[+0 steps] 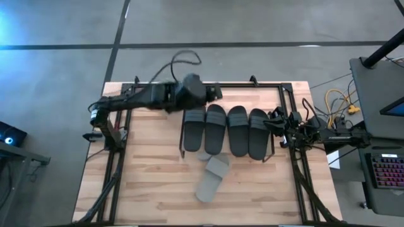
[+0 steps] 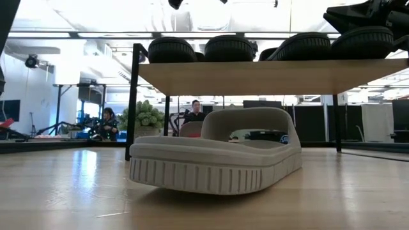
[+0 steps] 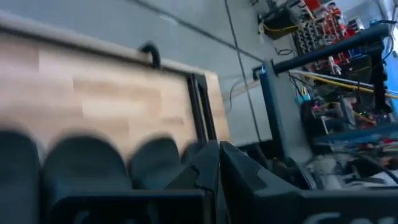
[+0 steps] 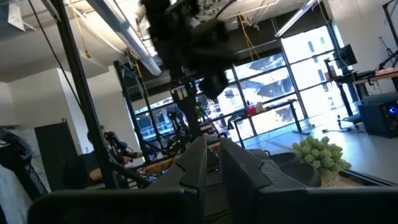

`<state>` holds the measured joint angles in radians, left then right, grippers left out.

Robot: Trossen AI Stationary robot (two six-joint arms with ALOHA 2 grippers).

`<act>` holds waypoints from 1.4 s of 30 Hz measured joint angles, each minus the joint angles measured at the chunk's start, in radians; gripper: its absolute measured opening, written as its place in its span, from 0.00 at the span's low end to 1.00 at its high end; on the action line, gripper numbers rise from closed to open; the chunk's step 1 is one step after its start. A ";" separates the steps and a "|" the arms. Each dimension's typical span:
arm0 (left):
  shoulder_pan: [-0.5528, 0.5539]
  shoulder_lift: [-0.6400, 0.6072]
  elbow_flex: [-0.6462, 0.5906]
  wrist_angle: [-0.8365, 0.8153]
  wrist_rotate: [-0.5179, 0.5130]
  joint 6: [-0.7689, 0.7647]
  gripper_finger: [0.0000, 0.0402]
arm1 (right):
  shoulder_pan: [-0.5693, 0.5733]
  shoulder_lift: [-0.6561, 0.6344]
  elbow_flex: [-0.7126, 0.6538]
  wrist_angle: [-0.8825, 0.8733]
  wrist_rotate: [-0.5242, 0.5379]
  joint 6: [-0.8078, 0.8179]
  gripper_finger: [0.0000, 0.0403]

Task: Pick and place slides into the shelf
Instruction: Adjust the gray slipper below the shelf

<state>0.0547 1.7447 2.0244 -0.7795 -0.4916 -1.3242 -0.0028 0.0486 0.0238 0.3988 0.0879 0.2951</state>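
Four black slides [image 1: 227,129] lie side by side on the shelf [image 2: 268,75]. Two grey slides [image 1: 212,178] rest on the counter [image 1: 151,189] in front of it, one partly under the shelf. The left claw [image 1: 216,93] hangs closed and empty above the shelf's back edge. The right claw [image 1: 276,121], nearly closed and empty, sits beside the rightmost black slide.

Overhead lights washed out the ceiling in the low view, left wrist view was really smeared with motion blur, and bright windows [image 4: 292,68] backlit the right wrist view
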 joint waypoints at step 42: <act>-0.593 0.032 -0.597 0.250 -0.006 -0.056 0.00 | 0.000 0.000 0.000 0.000 0.000 0.000 0.10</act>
<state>-0.5385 1.7772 1.4270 -0.5300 -0.4972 -1.3798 -0.0029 0.0486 0.0238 0.3988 0.0879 0.2952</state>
